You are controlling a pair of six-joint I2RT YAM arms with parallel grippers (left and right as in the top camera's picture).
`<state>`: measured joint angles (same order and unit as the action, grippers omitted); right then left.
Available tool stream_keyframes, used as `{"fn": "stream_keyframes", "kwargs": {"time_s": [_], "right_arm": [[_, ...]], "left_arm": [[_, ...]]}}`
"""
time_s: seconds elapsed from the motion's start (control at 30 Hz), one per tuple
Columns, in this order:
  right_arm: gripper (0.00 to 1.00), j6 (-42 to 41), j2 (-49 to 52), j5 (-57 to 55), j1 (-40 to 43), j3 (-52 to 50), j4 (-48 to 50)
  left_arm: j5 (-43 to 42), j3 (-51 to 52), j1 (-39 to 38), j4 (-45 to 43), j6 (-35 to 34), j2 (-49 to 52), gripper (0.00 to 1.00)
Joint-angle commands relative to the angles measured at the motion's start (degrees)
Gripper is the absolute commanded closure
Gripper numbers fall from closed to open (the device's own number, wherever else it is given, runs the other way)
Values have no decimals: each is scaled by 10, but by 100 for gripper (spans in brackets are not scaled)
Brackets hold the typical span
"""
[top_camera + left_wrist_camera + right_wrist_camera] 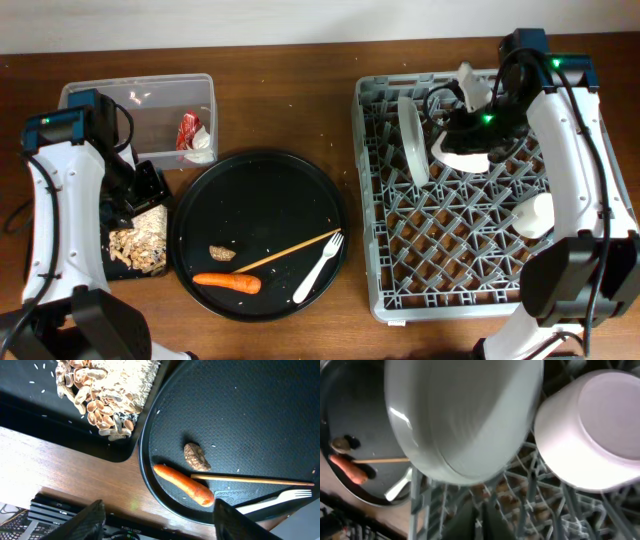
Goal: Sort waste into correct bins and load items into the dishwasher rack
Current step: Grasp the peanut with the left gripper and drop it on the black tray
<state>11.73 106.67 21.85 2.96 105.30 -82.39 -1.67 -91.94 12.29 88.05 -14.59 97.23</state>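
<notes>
The grey dishwasher rack (400, 270) holds an upright white plate (413, 140), a cream bowl (465, 155) and cups (533, 215). My right gripper (447, 125) hovers over the rack between plate and bowl. In the right wrist view its fingers (481, 520) look shut and empty, under the plate (465, 415) and bowl (590, 435). My left gripper (150, 185) is open and empty above the shallow black tray (118, 262), which holds food scraps (107, 390). The carrot (182, 485), a scrap (196, 456), the chopstick (250, 480) and the fork (270, 501) lie on the round black tray (260, 190).
The clear tub (100, 95) at the back left holds the red wrapper (188, 130) and white tissue (202, 155). Another cup (470, 85) sits at the rack's far side. Bare wooden table lies between the round tray and the rack.
</notes>
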Motion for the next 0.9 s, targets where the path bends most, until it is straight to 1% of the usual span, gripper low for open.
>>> {"fn": "stream_keyframes", "kwargs": {"time_s": [0.0, 0.03, 0.07, 0.17, 0.2, 0.23, 0.3, 0.4, 0.47, 0.6, 0.67, 0.77, 0.87], "right_arm": [[76, -90, -2, -125, 2, 0, -36], [73, -129, -9, -163, 6, 0, -59], [72, -129, -19, -163, 6, 0, -68], [58, -129, -77, -163, 5, 0, -76], [39, -129, -110, -160, 5, 0, -82], [36, -128, -127, -158, 5, 0, -89], [36, -122, -151, -146, 5, 0, -105], [36, -122, -167, -146, 5, 0, -115], [36, -122, -166, -146, 5, -1, -115], [36, -122, -166, -146, 4, -10, -115], [36, -122, -166, -146, 4, -24, -112], [36, -122, -166, -146, 4, -42, -104], [36, -122, -166, -146, 4, -42, -104]], "left_arm": [[-15, 2, -3, 1, 1, -10, 30], [-22, 2, -3, 1, 1, -10, 30], [-22, 2, -3, 3, 1, -10, 30], [-45, 8, -22, 12, 0, -10, 30], [-62, 21, -41, 10, 0, -10, 30], [-66, 47, -68, -2, -23, -10, 30], [-67, 89, -100, -30, -52, -10, 30], [-103, 193, -152, -123, -131, -10, 29], [-106, 234, -159, -174, -174, -10, 29], [-105, 291, -159, -242, -223, -10, 29], [-87, 325, -159, -280, -256, -10, 29], [-79, 363, -159, -335, -262, -10, 29], [-32, 370, -159, -356, -262, -10, 30]]}}
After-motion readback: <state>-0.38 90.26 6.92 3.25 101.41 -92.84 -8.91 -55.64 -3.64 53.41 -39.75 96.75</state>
